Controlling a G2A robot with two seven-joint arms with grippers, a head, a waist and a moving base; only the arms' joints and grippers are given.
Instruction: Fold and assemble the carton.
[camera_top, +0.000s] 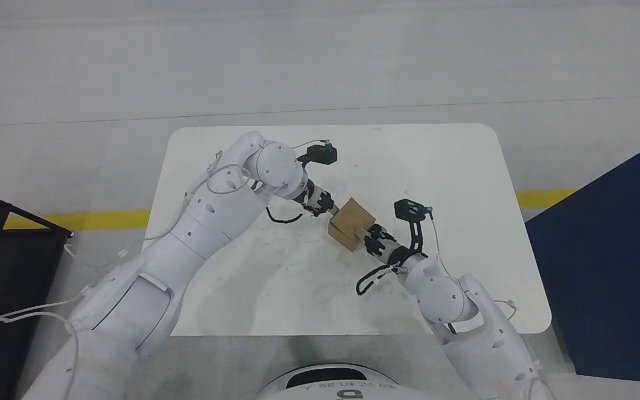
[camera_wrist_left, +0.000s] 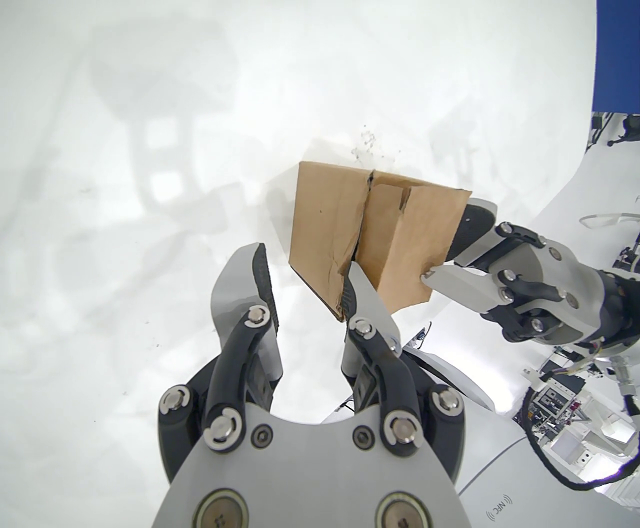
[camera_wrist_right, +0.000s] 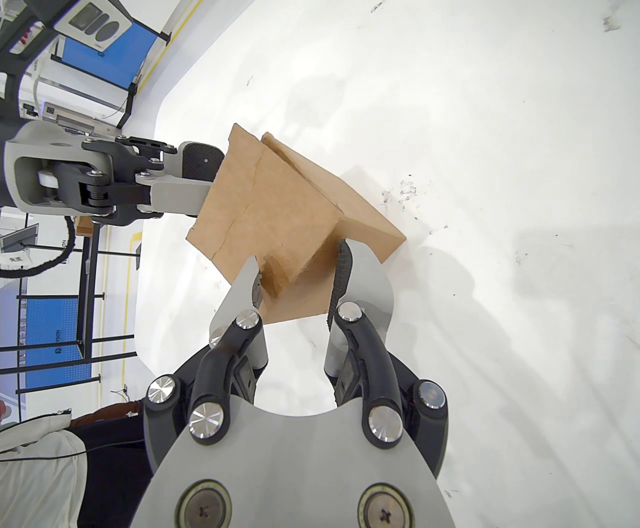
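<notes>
Around the middle of the table (camera_top: 450, 170), we've got the carton (camera_top: 352, 222) half-folded, with our right gripper (camera_wrist_right: 299, 257) partly open around one corner. Our left gripper (camera_wrist_left: 305, 257) is partly open, one fingertip (camera_wrist_left: 367, 300) touching the opposite side.

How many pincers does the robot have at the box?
2. The left pincer is at one side of the box; the right pincer is at the opposite side.
</notes>
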